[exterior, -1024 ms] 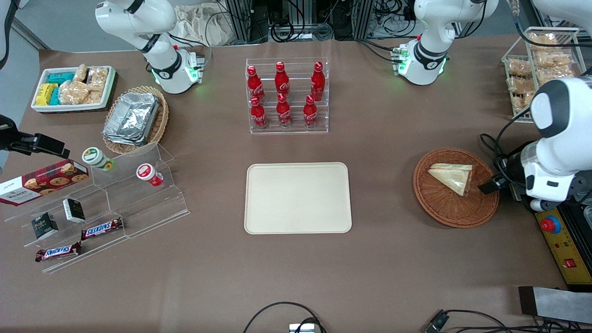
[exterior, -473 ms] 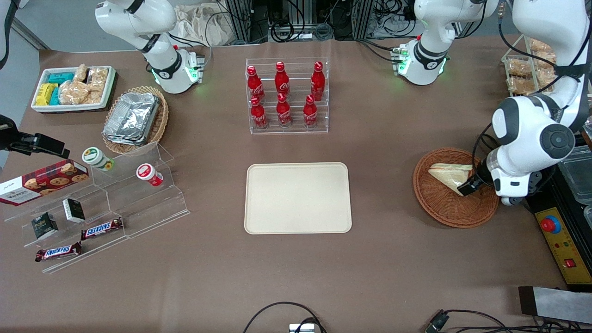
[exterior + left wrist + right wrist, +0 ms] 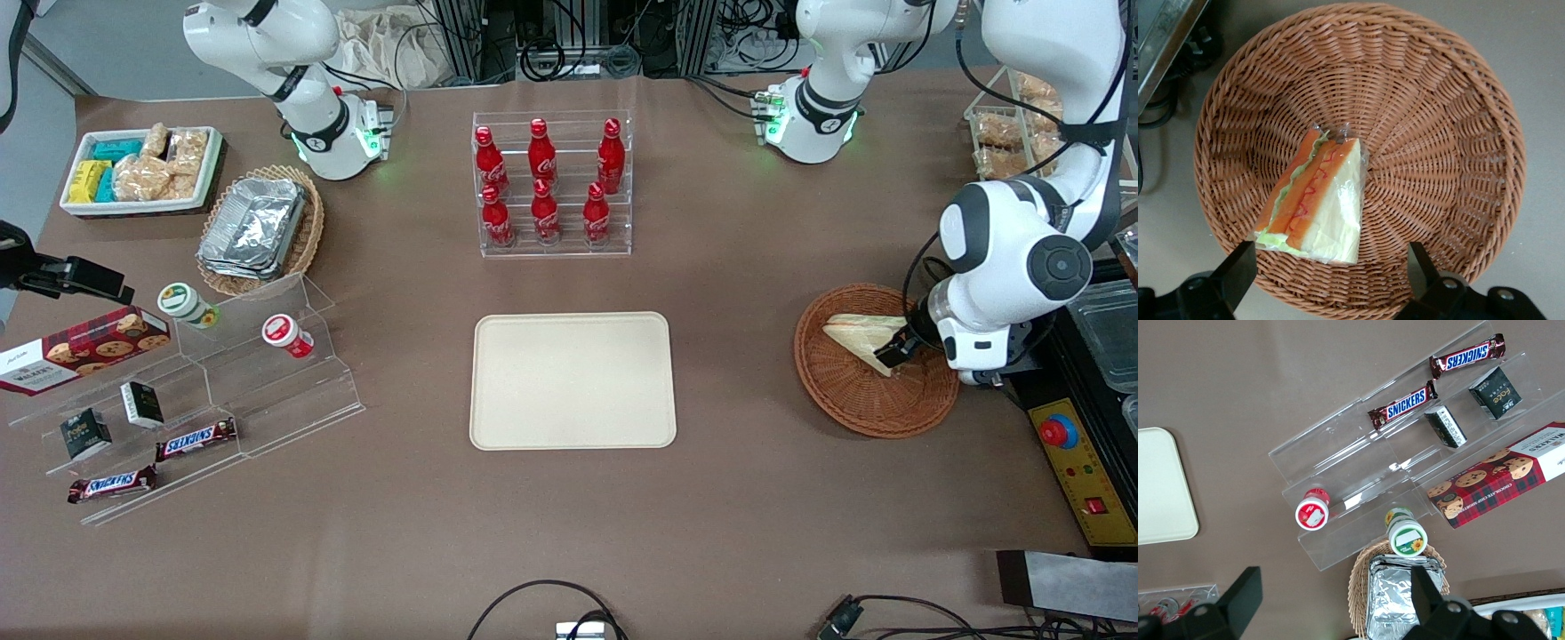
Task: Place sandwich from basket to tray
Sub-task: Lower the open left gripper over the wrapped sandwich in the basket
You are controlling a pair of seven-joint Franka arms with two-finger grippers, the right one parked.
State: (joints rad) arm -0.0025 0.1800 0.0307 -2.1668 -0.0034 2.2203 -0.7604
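The sandwich (image 3: 864,336), a wrapped white-bread wedge with orange and green filling, lies in the reddish-brown wicker basket (image 3: 845,407) toward the working arm's end of the table. My left gripper (image 3: 901,348) hangs open well above the basket, at the sandwich's cut end. In the left wrist view the sandwich (image 3: 1315,200) lies between the two black fingers (image 3: 1241,265), which stand wide apart on either side of it without touching it, over the basket (image 3: 1451,133). The cream-beige tray (image 3: 573,380) sits bare at the table's middle.
A yellow control box with a red button (image 3: 1058,432) lies beside the basket. A clear rack of red cola bottles (image 3: 551,187) stands farther from the front camera than the tray. A clear stepped stand with snacks (image 3: 178,391) lies toward the parked arm's end.
The left arm has swung in from the table's edge over the basket. Its gripper has moved along the basket to the sandwich's cut end.
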